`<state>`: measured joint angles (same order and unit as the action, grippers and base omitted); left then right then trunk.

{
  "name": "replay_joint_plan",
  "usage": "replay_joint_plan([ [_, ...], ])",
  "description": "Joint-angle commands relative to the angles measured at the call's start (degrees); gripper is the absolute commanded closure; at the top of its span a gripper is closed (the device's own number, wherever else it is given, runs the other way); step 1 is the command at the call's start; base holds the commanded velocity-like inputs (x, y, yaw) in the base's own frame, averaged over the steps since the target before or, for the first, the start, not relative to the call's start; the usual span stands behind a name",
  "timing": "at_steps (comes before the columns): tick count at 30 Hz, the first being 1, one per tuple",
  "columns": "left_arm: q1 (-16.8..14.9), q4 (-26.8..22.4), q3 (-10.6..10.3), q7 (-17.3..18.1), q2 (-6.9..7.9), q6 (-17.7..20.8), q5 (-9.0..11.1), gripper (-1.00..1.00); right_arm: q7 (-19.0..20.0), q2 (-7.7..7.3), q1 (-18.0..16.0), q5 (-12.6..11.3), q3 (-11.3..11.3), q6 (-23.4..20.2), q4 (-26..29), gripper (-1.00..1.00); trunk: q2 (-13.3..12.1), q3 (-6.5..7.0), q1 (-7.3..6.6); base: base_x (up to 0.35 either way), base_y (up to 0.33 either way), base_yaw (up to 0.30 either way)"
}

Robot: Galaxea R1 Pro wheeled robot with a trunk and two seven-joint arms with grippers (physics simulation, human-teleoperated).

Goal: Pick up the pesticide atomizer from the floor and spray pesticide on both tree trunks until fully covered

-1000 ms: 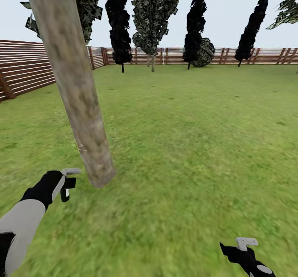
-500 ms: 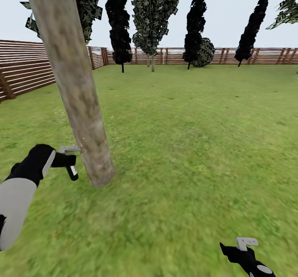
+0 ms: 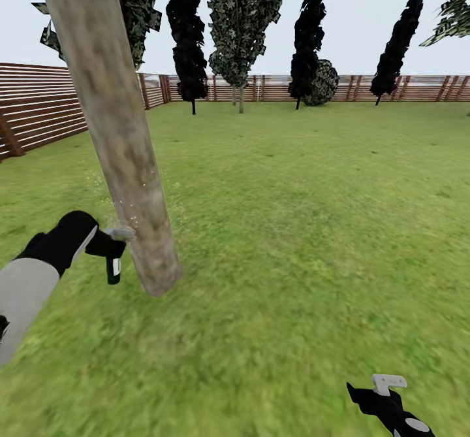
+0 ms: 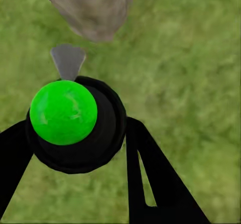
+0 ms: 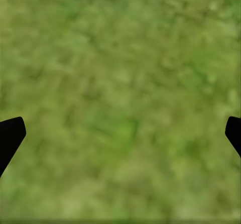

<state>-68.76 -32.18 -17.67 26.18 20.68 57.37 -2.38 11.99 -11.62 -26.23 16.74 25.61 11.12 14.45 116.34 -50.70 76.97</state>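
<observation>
A leaning grey-brown tree trunk [image 3: 124, 156] rises from the grass of the garden [image 3: 294, 228] at the left, its base just ahead of my left arm. My left gripper [image 3: 104, 247] is shut on the black pesticide atomizer [image 3: 112, 257]. The atomizer's grey head [image 3: 121, 233] sits just short of the trunk's left side, where tiny white specks dot the bark. In the left wrist view the atomizer [image 4: 95, 143] shows its green spot [image 4: 64, 112], its grey nozzle [image 4: 68, 61] aimed at the trunk [image 4: 90, 8]. My right gripper [image 3: 385, 391] hangs open over bare grass at the lower right.
A brown slatted fence [image 3: 39, 110] runs along the left and the far side. Several dark tall trees [image 3: 189, 38] and a round bush [image 3: 323, 83] stand by the far fence. Open lawn stretches to the right of the trunk.
My left gripper has risen with the atomizer and moved right toward the trunk, so the nozzle now points at the bark from close by; more white specks show there. The right arm has stayed still.
</observation>
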Motion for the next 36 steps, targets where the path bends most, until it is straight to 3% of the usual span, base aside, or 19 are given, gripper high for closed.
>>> replay_joint_plan([
  [1,1.1,0.3,-0.2,0.4,0.09,0.0,-0.3,1.00,0.3,0.01,0.0,0.5,0.5,0.2,0.0,-1.00,0.0,-0.04,-0.02,0.000,0.000,0.000],
  [4,0.4,0.2,0.1,0.4,0.65,0.5,-0.4,1.00,0.3,0.01,0.0,0.5,0.5,0.2,0.0,-1.00,0.0,-0.04,-0.02,0.000,0.000,0.000],
  [5,-0.9,0.1,0.1,0.4,1.27,0.6,-0.4,1.00,0.3,0.01,0.0,0.5,0.5,0.2,0.0,-1.00,0.0,-0.04,-0.02,0.000,0.000,0.000],
  [6,-4.2,0.4,0.0,0.6,1.77,0.7,-0.2,1.00,0.3,0.01,0.0,0.5,0.5,0.2,0.0,-1.00,0.0,-0.04,-0.02,0.000,0.000,0.000],
  [9,-8.8,0.4,-0.1,5.8,3.08,0.7,-0.4,1.00,0.3,0.01,0.0,0.5,0.5,0.2,0.0,-1.00,0.0,-0.04,-0.02,0.000,0.000,0.000],
  [13,-11.0,0.4,-0.9,9.2,3.12,0.8,-3.3,1.00,0.3,0.01,0.0,0.5,0.5,0.2,0.0,-1.00,0.0,-0.04,-0.02,0.000,0.000,0.000],
  [16,-9.6,0.5,-6.1,14.8,3.90,0.7,-3.6,1.00,0.3,0.01,0.0,0.5,0.5,0.2,0.0,-1.00,0.0,-0.04,-0.02,0.000,0.000,0.000],
  [18,-4.5,0.5,-7.0,15.7,4.36,0.2,-3.8,1.00,0.3,0.01,0.0,0.5,0.5,0.2,0.0,-1.00,0.0,-0.04,-0.02,0.000,0.000,0.000],
  [22,2.6,0.5,-6.9,14.5,3.92,-0.4,-3.9,1.00,0.3,0.01,0.0,0.5,0.5,0.2,0.0,-1.00,0.0,-0.04,-0.02,0.000,0.000,0.000],
  [24,4.0,0.3,-6.3,12.2,3.61,-0.6,-3.6,1.00,0.3,0.01,0.0,0.5,0.5,0.2,0.0,-1.00,0.0,-0.04,-0.02,0.000,0.000,0.000],
  [26,3.8,-0.9,-3.0,11.3,3.67,-0.3,-3.3,1.00,0.3,0.01,0.0,0.5,0.5,0.2,0.0,-1.00,0.0,-0.04,-0.02,0.000,0.000,0.000],
  [28,1.8,-2.3,-1.1,11.2,4.09,0.1,-3.7,1.00,0.3,0.01,0.0,0.5,0.5,0.2,0.0,-1.00,0.0,-0.04,-0.02,0.000,0.000,0.000],
  [30,-3.1,-3.1,-0.7,11.2,4.34,0.4,-3.7,1.00,0.3,0.01,0.0,0.5,0.5,0.2,0.0,-1.00,0.0,-0.04,-0.02,0.000,0.000,0.000],
  [32,-10.0,-3.1,-0.8,11.2,4.44,0.7,-3.7,1.00,0.3,0.01,0.0,0.5,0.5,0.2,0.0,-1.00,0.0,-0.04,-0.02,0.000,0.000,0.000],
  [35,-11.6,-3.3,-1.7,11.2,4.34,0.8,-4.9,1.00,0.3,0.01,0.0,0.5,0.5,0.2,0.0,-1.00,0.0,-0.04,-0.02,0.000,0.000,0.000],
  [36,-10.8,-3.4,-3.9,11.2,4.34,0.7,-6.0,1.00,0.3,0.01,0.0,0.5,0.5,0.2,0.0,-1.00,0.0,-0.04,-0.02,0.000,0.000,0.000],
])
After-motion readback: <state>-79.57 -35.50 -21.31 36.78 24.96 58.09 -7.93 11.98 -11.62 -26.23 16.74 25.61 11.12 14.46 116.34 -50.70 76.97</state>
